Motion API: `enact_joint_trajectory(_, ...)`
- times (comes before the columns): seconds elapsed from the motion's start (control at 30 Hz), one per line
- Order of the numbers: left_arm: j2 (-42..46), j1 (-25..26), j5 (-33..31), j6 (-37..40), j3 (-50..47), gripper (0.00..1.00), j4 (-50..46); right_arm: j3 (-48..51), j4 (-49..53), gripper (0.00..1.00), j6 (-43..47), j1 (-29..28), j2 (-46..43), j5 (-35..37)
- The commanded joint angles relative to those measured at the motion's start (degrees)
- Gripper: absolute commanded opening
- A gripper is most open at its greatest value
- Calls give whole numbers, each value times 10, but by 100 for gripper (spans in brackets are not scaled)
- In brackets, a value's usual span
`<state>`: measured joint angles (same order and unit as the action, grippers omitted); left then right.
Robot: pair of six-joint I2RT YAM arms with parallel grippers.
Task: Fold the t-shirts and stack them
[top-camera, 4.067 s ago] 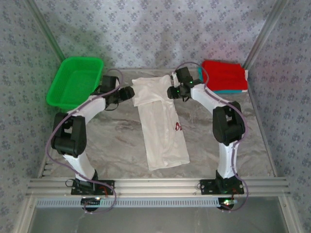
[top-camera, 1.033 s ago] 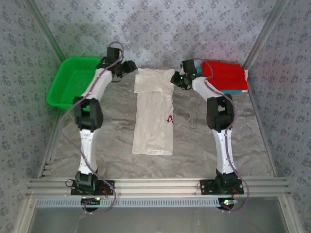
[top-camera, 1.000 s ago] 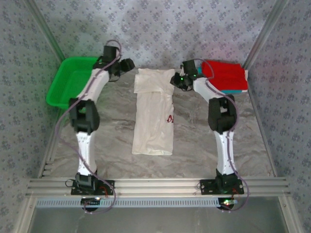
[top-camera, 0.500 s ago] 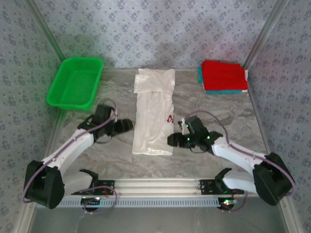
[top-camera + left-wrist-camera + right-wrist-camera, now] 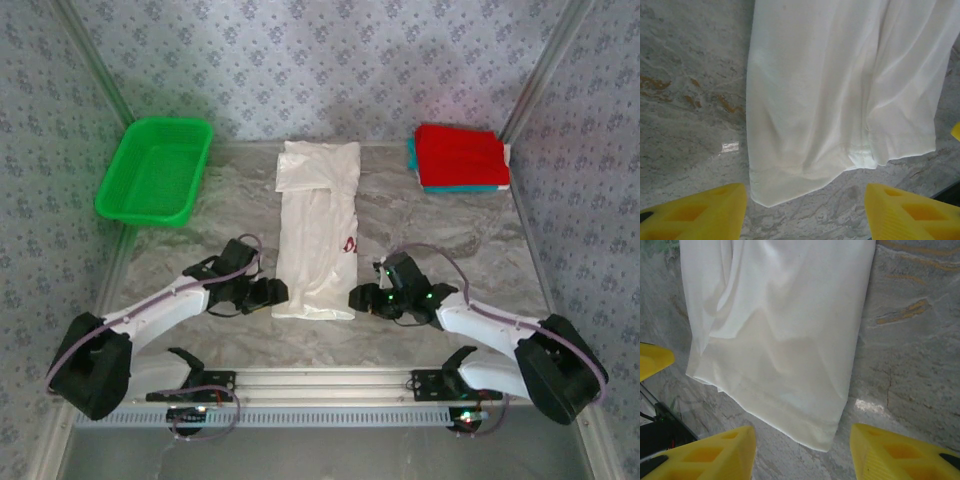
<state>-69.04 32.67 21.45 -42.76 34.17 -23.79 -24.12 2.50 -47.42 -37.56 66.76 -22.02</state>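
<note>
Wrist cameras cut off your yellow fingers (image 5: pixel 695 212); the red print (image 5: pixel 350 244) is out of their view. The white t-shirt (image 5: pixel 318 235) lies lengthwise on the counter (image 5: pixel 430 215), its hem (image 5: pixel 312 312) at 3 o'clock from your left tool (image 5: pixel 273 293), 9 o'clock from your right tool (image 5: pixel 358 299), both spread wide, empty.
</note>
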Motion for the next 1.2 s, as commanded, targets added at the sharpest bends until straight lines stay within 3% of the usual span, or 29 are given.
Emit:
enact_joint_trajectory(0.0,-4,5,-1,-5,-3,64,8,11,-25,54,-11,-4,15,-10)
enact_joint_trajectory(0.57,-90,24,16,-11,14,59,52,5,-26,53,1,-2,22,4)
enact_joint_trajectory(0.67,-94,31,8,-12,14,53,51,6,-25,53,0,-1,18,8)
enact_joint_trajectory(0.83,-93,32,-3,-14,4,32,58,8,-32,52,0,0,24,1)
enact_joint_trajectory(1.07,-101,34,-13,-20,-9,24,72,20,-42,52,-5,1,24,-7)
enact_joint_trajectory(1.17,-105,33,-12,-21,-9,16,76,25,-42,53,-11,3,28,-19)
